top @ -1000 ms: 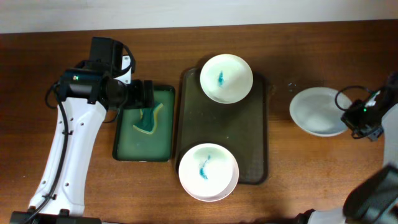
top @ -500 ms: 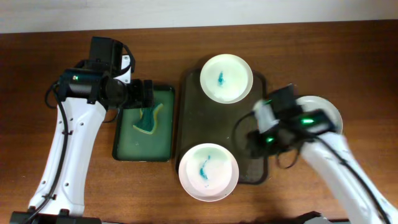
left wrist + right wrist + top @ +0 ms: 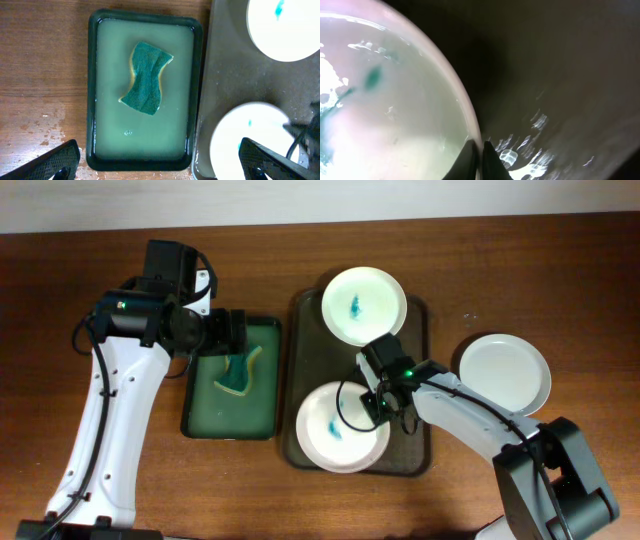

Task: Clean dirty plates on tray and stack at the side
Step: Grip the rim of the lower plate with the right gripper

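Observation:
Two white plates with blue smears lie on the dark tray (image 3: 415, 370): a far plate (image 3: 364, 305) and a near plate (image 3: 335, 430). My right gripper (image 3: 380, 402) is shut against the near plate's right rim; in the right wrist view its fingers (image 3: 480, 150) touch the rim of the plate (image 3: 385, 100) over the wet tray (image 3: 560, 75). My left gripper (image 3: 232, 332) hangs open and empty above a green basin (image 3: 262, 420) holding a blue-green sponge (image 3: 237, 373). The left wrist view shows the open fingers (image 3: 160, 160), sponge (image 3: 146, 77), basin (image 3: 145, 152) and both plates (image 3: 285, 25) (image 3: 245, 135).
A clean white plate (image 3: 505, 375) sits on the wooden table to the right of the tray. The basin stands just left of the tray. Water drops lie on the wood near the basin (image 3: 50, 135).
My right arm swung from the clean plate at the right over to the tray and came down already shut against the near plate's rim. That plate shifted farther onto the tray. The left arm stayed still.

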`<state>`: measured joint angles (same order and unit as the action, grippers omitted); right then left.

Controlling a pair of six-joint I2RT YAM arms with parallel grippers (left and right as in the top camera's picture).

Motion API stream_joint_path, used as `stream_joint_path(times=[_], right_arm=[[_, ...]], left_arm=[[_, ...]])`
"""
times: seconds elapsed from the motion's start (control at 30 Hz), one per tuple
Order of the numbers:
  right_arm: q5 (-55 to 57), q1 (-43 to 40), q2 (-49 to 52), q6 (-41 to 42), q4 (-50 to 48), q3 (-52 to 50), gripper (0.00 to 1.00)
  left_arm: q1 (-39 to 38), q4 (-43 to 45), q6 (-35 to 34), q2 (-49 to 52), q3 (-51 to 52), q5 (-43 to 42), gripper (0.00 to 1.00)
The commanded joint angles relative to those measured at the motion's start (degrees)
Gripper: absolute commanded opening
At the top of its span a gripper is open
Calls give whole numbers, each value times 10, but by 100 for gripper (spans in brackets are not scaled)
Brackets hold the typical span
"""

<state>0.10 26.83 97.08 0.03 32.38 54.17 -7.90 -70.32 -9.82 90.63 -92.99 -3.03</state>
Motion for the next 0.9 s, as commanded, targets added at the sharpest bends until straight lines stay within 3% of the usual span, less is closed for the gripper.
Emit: stream_joint_path(times=[0.0,0.03,0.07,0.1,0.2,0.27,0.3,0.33,0.37,0.47,0.57,0.63,0.67,0.7,0.83,0.87], right_arm=[[51,-11,4,-136,-110,3,4],[52,-10,4,-203,-148,3,9],[71,-10,2,-242,-170,3,21],[111,-10,-6,-231,-168,7,26],[89,-10,-103,0,-35,40,50],[-125,-10,-197,132,114,61,50],[-131,-10,-210,241,159,60,50],[-130,-10,-207,353,199,51,62],[-130,-10,-196,427,199,28,67],[-130,-10,-150,555,123,-39,65],[-130,-10,-82,616,51,-83,60],[-151,-10,-43,620,40,-83,53],[-150,-10,-40,620,40,-83,35],[-149,-10,-40,620,39,-83,24],[-150,-50,-42,598,47,-78,22],[-149,-87,-42,520,53,-63,22]], left_arm=[[2,0,5,-3,-5,0,100],[2,0,5,-3,-5,0,100],[2,0,5,-3,-5,0,100],[2,-3,5,-3,-5,0,100],[2,-3,5,-3,-5,0,100],[2,2,5,-3,-5,0,100],[2,8,5,-3,-5,-1,100],[2,12,5,-3,-5,-2,100],[2,10,5,-3,-5,-2,100],[2,-7,5,-3,-5,-2,100],[2,-12,5,-3,-5,-2,100],[2,-11,5,-3,-5,-2,100],[2,-11,5,-3,-5,-2,100],[2,-11,5,-3,-5,-2,100],[2,-13,5,-3,-5,-2,100],[2,-13,5,-3,-5,-2,100]])
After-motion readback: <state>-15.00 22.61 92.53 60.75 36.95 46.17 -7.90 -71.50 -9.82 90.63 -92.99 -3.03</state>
